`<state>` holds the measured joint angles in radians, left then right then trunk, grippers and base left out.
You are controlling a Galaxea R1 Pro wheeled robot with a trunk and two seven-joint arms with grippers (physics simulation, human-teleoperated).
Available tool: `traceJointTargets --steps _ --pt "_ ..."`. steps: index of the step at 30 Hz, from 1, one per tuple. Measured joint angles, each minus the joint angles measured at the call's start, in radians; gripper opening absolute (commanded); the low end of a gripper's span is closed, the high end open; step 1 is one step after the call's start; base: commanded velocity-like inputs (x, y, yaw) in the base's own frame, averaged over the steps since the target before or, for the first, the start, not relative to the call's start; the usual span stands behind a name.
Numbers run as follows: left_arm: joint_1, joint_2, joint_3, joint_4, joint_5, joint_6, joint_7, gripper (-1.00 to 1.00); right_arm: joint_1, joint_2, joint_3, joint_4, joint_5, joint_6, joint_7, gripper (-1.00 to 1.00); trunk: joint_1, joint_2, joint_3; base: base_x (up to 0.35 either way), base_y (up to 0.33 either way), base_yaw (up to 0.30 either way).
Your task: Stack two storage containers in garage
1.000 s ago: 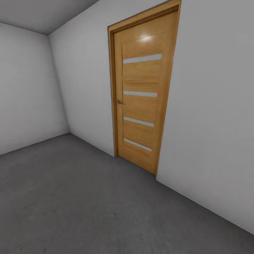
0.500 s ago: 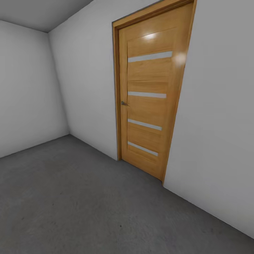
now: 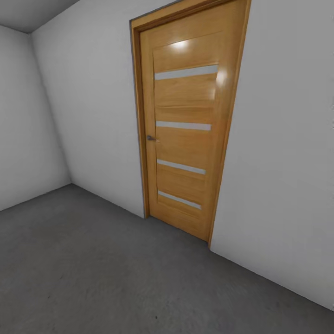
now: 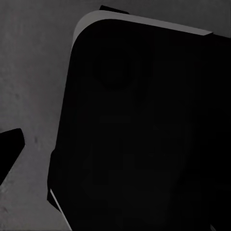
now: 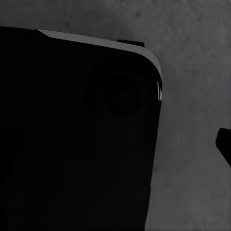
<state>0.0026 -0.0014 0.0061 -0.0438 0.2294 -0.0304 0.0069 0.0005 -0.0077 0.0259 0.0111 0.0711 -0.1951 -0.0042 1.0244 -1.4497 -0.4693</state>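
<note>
The two storage containers are out of view. In the head view I face a corner of the garage, with dark grey concrete floor (image 3: 93,269) and plain white-grey walls (image 3: 93,116). In the left wrist view a large black rounded part of the robot (image 4: 144,130) hangs over the grey floor (image 4: 29,72), and a small dark tip (image 4: 9,149) pokes in at the picture's edge. The right wrist view shows a similar black part (image 5: 77,134) and another dark tip (image 5: 224,144) over the floor. Neither tip reveals how the jaws stand.
A closed light-wood door (image 3: 185,130) with several pale horizontal strips and a small metal handle (image 3: 150,138) is set in the wall ahead. The walls meet in a corner at the far left (image 3: 32,93). Open grey floor stretches in front of me.
The whole head picture has shifted: the door slid right, then back left, and looks slightly larger, so the camera moved. Nothing in the room itself has moved.
</note>
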Motion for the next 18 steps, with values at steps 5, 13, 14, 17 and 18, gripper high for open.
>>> traceJointTargets --steps 5,13,14,17,18 --pt "0.0 0.0 0.0 0.0 0.0 0.0 0.0 1.0 0.0 -0.001 0.0 0.0 0.0 0.0 0.0 1.0 0.0 0.0 0.0 0.293 0.231 -0.285" --pt "0.0 0.0 0.0 0.0 0.0 0.0 0.0 1.0 0.0 -0.001 0.0 0.0 0.0 -0.001 0.0 1.0 0.0 0.0 0.0 0.288 0.241 -0.286" --pt "0.0 0.0 0.0 0.0 0.0 0.0 0.0 1.0 0.0 -0.001 0.0 0.0 0.0 -0.001 0.0 1.0 0.0 0.0 0.0 0.285 0.247 -0.285" --pt "0.0 0.0 0.0 0.0 0.0 -0.001 0.0 1.0 0.0 -0.001 0.0 0.0 0.0 -0.001 0.0 1.0 0.0 0.0 0.0 0.284 0.25 -0.285" --pt "0.0 0.0 0.0 0.0 0.0 -0.001 0.0 1.0 0.0 -0.001 0.0 0.0 0.0 -0.001 0.0 1.0 0.0 0.0 0.0 0.283 0.252 -0.285"
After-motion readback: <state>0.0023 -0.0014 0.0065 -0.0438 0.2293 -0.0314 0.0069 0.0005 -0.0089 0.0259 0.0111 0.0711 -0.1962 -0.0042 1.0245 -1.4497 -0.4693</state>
